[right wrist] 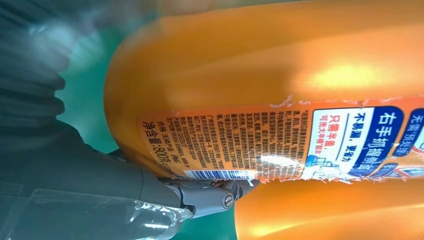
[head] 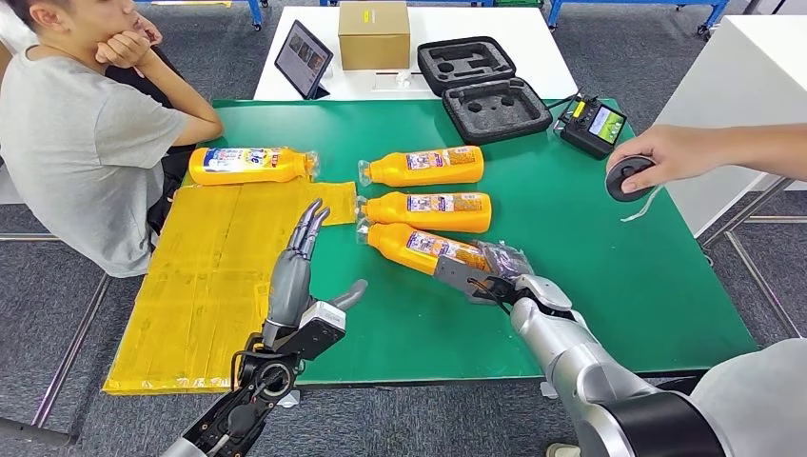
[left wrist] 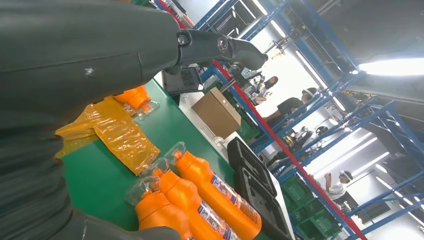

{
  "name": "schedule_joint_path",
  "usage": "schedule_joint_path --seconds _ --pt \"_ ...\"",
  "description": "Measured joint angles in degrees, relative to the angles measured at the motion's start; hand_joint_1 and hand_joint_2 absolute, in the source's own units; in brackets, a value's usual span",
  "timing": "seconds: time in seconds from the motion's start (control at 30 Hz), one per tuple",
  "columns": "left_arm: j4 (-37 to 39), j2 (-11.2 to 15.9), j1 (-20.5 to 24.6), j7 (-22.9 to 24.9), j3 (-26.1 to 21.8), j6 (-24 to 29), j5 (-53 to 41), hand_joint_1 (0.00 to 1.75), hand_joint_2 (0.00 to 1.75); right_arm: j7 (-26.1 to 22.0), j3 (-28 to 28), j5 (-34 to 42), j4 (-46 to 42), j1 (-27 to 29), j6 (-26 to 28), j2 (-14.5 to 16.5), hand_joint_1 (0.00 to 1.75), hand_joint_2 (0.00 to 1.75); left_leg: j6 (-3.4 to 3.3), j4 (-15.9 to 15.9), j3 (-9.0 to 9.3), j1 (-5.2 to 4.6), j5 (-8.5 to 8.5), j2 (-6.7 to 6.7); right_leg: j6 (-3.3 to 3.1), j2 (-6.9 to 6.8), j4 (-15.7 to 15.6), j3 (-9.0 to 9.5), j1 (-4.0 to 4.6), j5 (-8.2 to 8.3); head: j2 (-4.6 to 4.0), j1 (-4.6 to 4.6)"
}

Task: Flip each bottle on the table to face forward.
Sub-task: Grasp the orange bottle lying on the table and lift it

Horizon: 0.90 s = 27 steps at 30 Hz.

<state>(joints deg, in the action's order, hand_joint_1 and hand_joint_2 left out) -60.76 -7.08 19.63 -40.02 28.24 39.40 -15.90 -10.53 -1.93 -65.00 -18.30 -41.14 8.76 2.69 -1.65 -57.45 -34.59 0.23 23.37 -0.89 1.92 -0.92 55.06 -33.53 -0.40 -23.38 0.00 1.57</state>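
Orange bottles are lying on their sides on the green table (head: 609,286), four in all. Three are sitting in a close stack near the middle: the far bottle (head: 424,167), the middle bottle (head: 428,210) and the near bottle (head: 419,246), all with their clear-wrapped caps pointing toward the robot's left. The near bottle is lying slightly askew, its base end angled toward the robot. A fourth bottle (head: 249,165) is resting apart, by the far edge of a yellow plastic sheet (head: 205,286) that is covering the left part of the table.

The right hand (head: 490,276) is holding the base end of the near bottle, its fingers (right wrist: 210,196) clamped against the label, whose fine print and barcode are showing in the right wrist view. The left hand (head: 300,276) is hovering upright over the edge of the yellow sheet, fingers apart and holding nothing.

An open black foam-lined case (head: 481,86) is lying at the table's far edge, its moulded hollows holding nothing, with a handheld controller (head: 591,125) beside it. On a white table (head: 533,38) behind are standing a closed cardboard box (head: 373,34) and a tablet (head: 303,59). A person in a grey shirt (head: 76,143) is sitting at the left side, and another person's hand (head: 666,154) is holding a dark round object (head: 626,177) over the right edge. Grey carpet (head: 57,286) is covering the floor.
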Motion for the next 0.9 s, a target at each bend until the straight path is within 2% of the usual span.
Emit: schedule_joint_path --seconds 0.23,0.4,0.5,0.7,0.9 --pt "0.0 0.0 0.1 0.0 0.1 -1.0 1.5 0.0 1.75 3.1 0.4 -1.5 0.0 -0.6 -1.5 -0.1 1.75 1.75 0.0 0.0 0.04 0.0 0.0 0.01 0.0 0.0 0.0 0.03 0.0 0.0 0.0 0.01" --pt "0.0 0.0 0.1 0.0 0.1 -0.9 1.8 0.0 1.75 1.8 0.6 -0.5 0.0 -0.4 -0.5 -0.1 1.75 1.75 0.0 0.0 0.07 0.0 -0.01 0.02 0.0 -0.01 0.0 0.07 0.0 0.0 0.0 0.0" --pt "0.0 0.0 0.1 0.0 0.2 -0.4 1.8 0.0 1.75 -3.1 0.0 3.3 0.0 0.2 0.9 -0.2 1.75 1.75 -0.01 0.0 0.03 0.0 -0.01 0.04 0.01 -0.01 0.0 0.07 -0.01 0.01 0.0 0.0" --pt "-2.8 -0.9 -0.7 -0.1 -2.3 0.5 -0.8 0.0 1.75 -17.5 -3.9 12.9 0.0 2.5 1.7 0.0 1.75 1.75 -0.01 0.0 -0.23 -0.01 -0.02 0.08 0.03 -0.04 0.0 -0.15 0.0 0.02 0.0 0.01" --pt "-8.3 -3.0 -2.7 -0.1 -7.0 0.7 -3.7 0.0 1.75 -22.8 -6.2 16.3 0.0 3.8 1.7 0.5 1.75 1.75 -0.02 0.0 -0.52 0.0 -0.04 0.09 0.03 -0.07 0.0 -0.4 0.0 0.02 0.0 0.01"
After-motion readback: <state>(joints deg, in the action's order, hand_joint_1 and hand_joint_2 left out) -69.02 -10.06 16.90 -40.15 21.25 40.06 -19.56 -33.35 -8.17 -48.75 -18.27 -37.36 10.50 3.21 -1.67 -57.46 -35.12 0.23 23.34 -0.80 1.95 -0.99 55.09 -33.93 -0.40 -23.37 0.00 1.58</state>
